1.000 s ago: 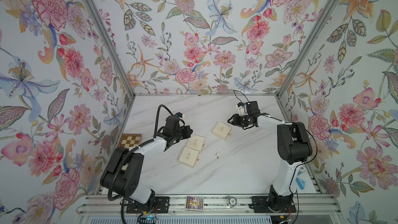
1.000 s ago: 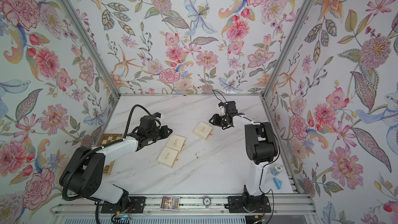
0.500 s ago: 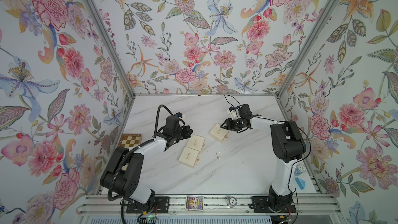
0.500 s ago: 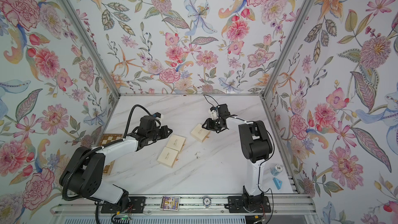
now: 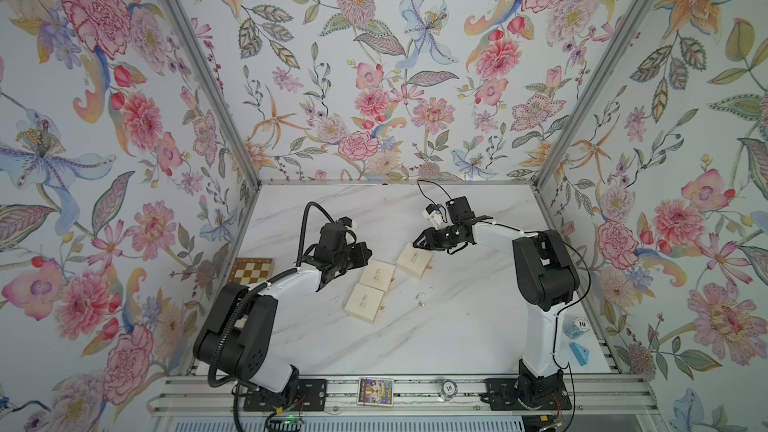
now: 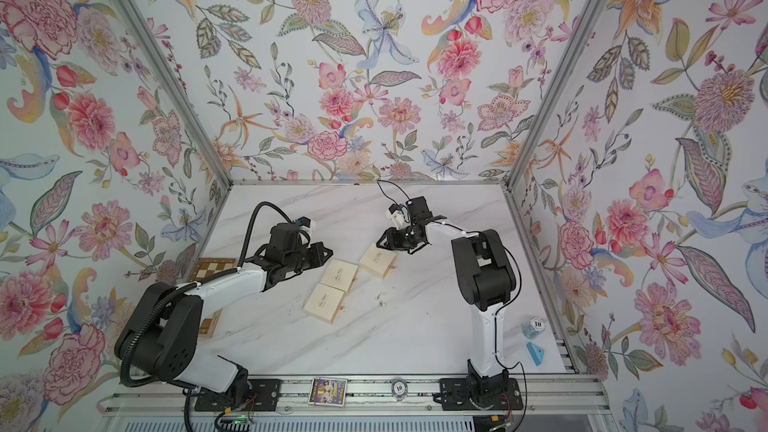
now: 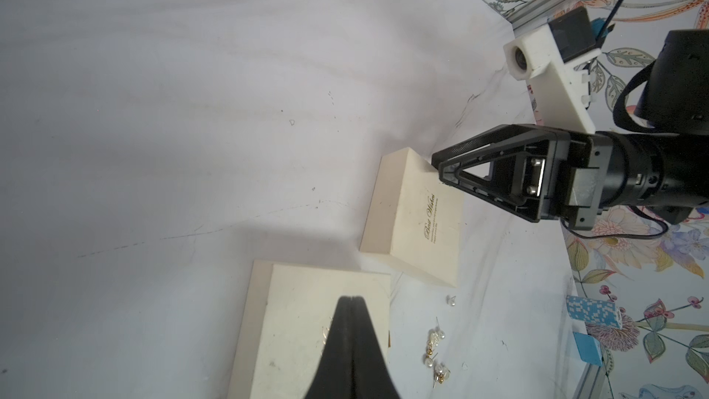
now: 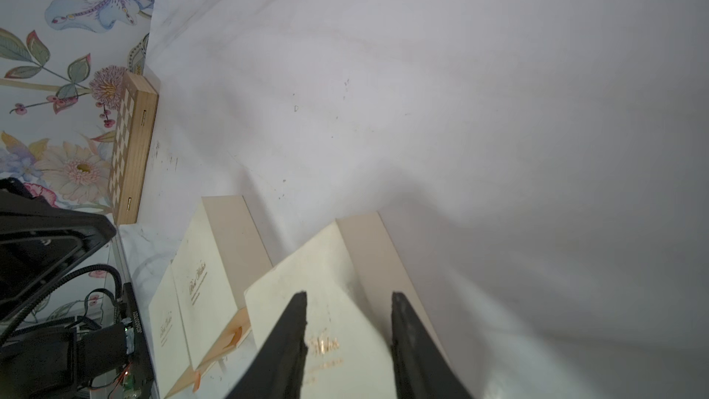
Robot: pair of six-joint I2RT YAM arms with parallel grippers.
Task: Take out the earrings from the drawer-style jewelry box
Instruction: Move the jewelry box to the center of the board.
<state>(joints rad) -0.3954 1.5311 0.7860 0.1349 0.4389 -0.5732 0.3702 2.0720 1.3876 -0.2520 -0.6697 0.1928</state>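
Surroundings: white marble table (image 5: 457, 334) stood between flowered walls (image 5: 374, 56).
Both top views, earrings (image 5: 419, 297) (image 6: 381, 299): lay on bare table just beside the cream boxes (image 5: 377, 276), on the right arm's side; axis too small to tell.
Left wrist, left gripper (image 7: 351, 298): was fully closed and empty, by the middle box (image 7: 299, 301).
Left wrist, earrings (image 7: 435, 355): formed a loose row along that box's side; thin pins pointed different ways.
Right wrist, right gripper (image 8: 349, 297): jaws stood partly apart above the far box (image 8: 330, 274), holding nothing.

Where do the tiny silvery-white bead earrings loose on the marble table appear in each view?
Both top views: the earrings lie on the white marble table, just right of centre.
Left wrist: earrings beside the rearmost cream cardboard box with gold script.
Right wrist: not in it.
Shared landmark: that box, in all four.
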